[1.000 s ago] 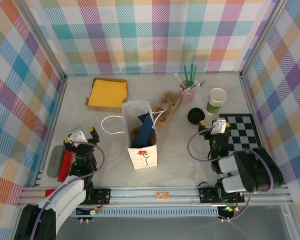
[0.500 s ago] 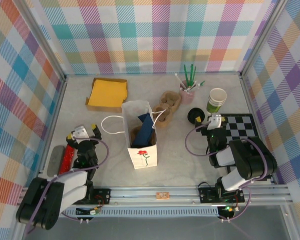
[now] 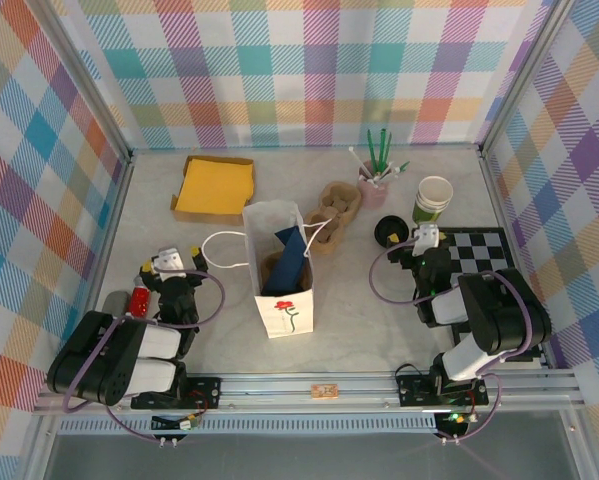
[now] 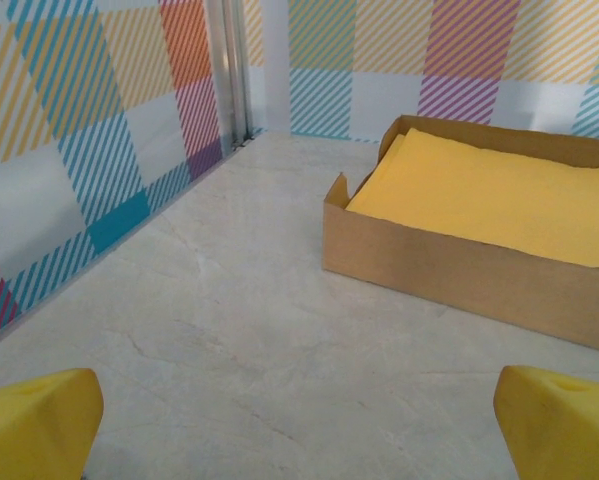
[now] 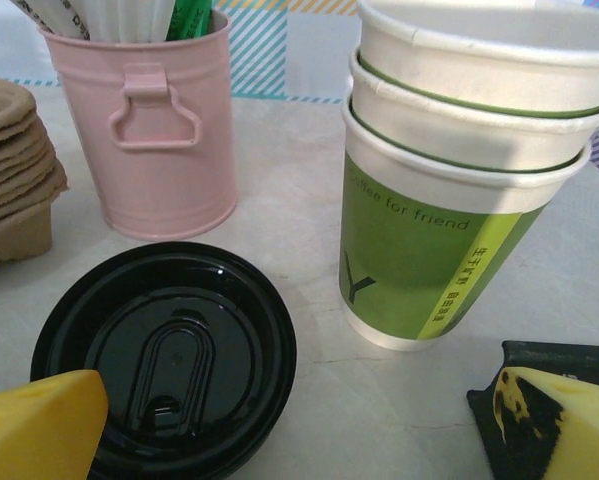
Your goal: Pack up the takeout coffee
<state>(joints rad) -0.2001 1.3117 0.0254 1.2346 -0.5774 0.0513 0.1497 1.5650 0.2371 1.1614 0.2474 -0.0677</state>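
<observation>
1. The left gripper (image 4: 297, 430) hangs low over bare table, its yellow fingers (image 4: 34, 425) spread wide with nothing between them. It faces the cardboard box (image 4: 459, 250) of yellow sheets.
2. The right gripper (image 5: 299, 430) also stands wide apart and holds nothing.
3. A loose black lid lies flat on the table, just ahead of the right gripper and toward its left finger.
4. The pink pot (image 5: 169, 130) stands just behind the black lid, and the stack of lidless cups (image 5: 449, 230) is near its right.
5. The white paper bag (image 3: 284, 270) stands mid-table between the arms, well apart from the black lid.
</observation>
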